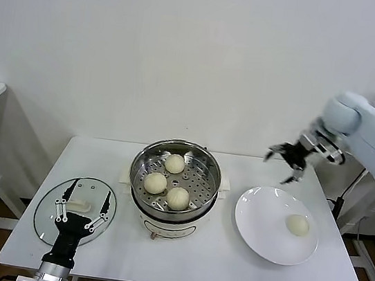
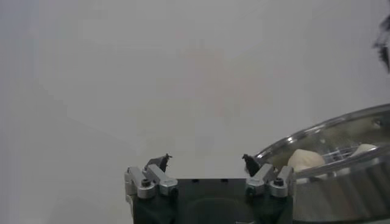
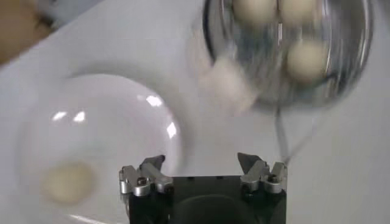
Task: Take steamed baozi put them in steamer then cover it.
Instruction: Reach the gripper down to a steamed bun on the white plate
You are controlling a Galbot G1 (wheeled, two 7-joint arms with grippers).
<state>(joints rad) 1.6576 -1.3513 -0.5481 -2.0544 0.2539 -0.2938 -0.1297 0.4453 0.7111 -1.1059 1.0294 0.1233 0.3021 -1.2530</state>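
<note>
1. Three baozi [image 1: 169, 179] already sit in the steamer [image 1: 176, 178]; the fourth baozi [image 1: 297, 225] lies alone on the plate [image 1: 263, 224] right of the steamer.
2. My right gripper [image 1: 284, 162] hovers empty, fingers spread wide, above the plate's far edge. Closing too hard could dent the soft bun; closing off-centre could roll it off the plate.
3. My left gripper [image 1: 81, 211], also wide open, waits over the cover [image 1: 48, 210] left of the steamer. Lifting the cover early would block the last bun.
4. The steamer's base is mostly hidden behind the basket, and my right wrist view is smeared.
</note>
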